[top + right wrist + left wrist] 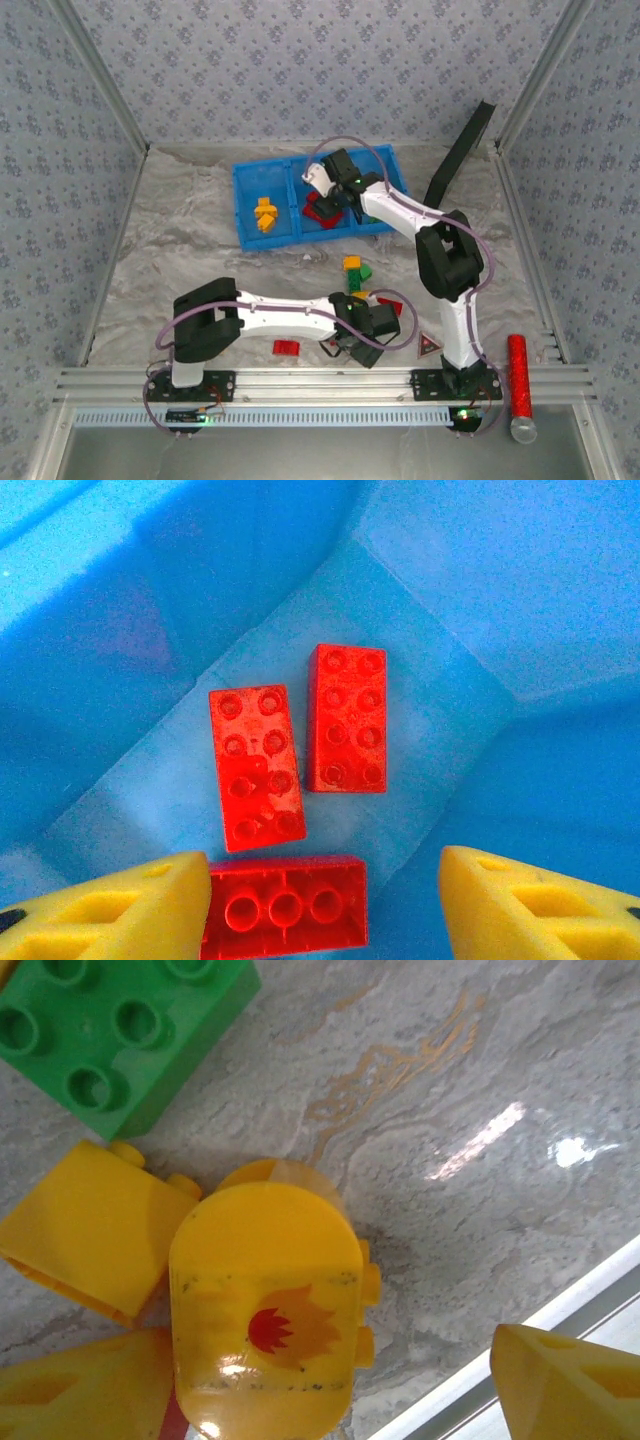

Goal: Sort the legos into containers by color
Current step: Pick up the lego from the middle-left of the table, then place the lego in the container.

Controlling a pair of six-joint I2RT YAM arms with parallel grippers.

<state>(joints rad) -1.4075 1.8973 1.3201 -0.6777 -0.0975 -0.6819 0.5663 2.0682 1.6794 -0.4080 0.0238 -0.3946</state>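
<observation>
The blue bin (241,205) sits at the back middle of the table. Its left compartment holds yellow legos (265,215). My right gripper (335,195) hangs open over the middle compartment. Below it, two red bricks (255,765) (348,718) lie studs up on the bin floor (450,700). A third red brick (285,905) lies upside down against the left finger (120,915). My left gripper (365,320) is low and open at the front. Between its fingertips (80,1390) stands a rounded yellow brick with a flame mark (265,1300). Beside that are a yellow brick (85,1225) and a green brick (110,1035).
A yellow and green brick cluster (355,270) lies mid-table, with a red brick (287,347) further left. A dark triangle (430,347) and a red cylinder (519,385) lie front right. A black bar (460,150) leans at the back right. The metal front rail (560,1310) runs close by.
</observation>
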